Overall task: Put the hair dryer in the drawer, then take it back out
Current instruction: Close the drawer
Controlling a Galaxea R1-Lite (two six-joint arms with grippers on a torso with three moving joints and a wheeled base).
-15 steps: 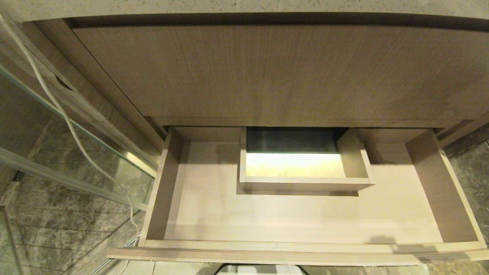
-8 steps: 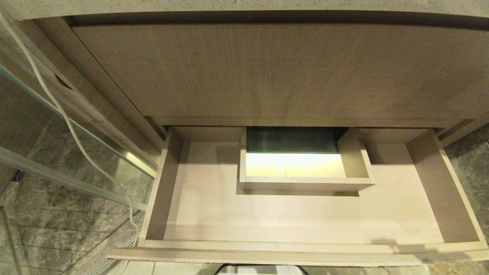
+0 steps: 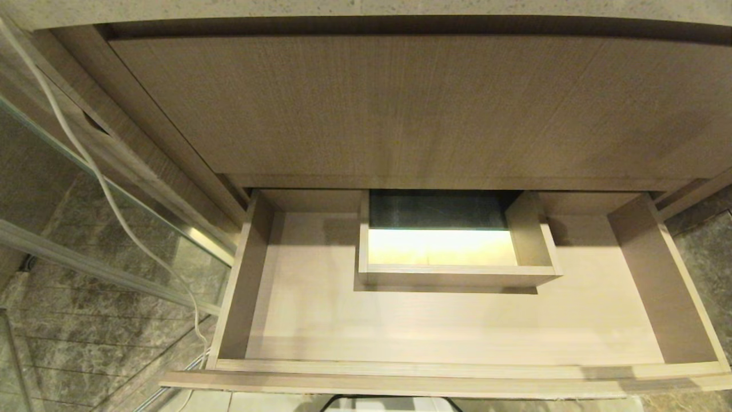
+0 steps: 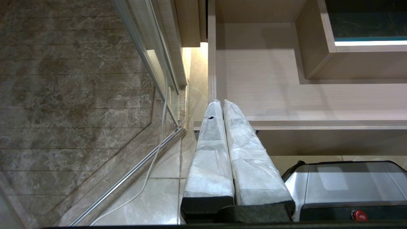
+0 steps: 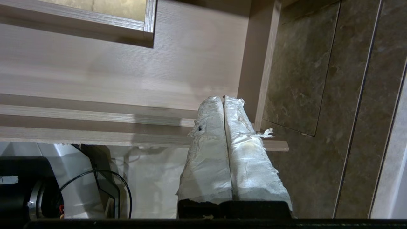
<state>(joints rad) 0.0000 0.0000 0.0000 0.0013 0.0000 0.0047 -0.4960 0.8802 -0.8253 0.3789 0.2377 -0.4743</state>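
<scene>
With the drawer (image 3: pixel 457 332) pulled open and bare, no hair dryer shows anywhere; both grippers, left (image 4: pixel 221 102) and right (image 5: pixel 222 98), hang pressed closed and empty near its front, so fetching comes next

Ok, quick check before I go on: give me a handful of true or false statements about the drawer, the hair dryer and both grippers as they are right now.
1. The drawer is pulled open. True.
2. The hair dryer lies on the drawer floor. False: no hair dryer shows in any view; the floor is bare.
3. The right gripper is shut and holds nothing. True.
4. The left gripper is open wide. False: its fingers are pressed together, empty, near the drawer's front left corner.
5. A white cable runs down outside the drawer, on its left. True.
</scene>
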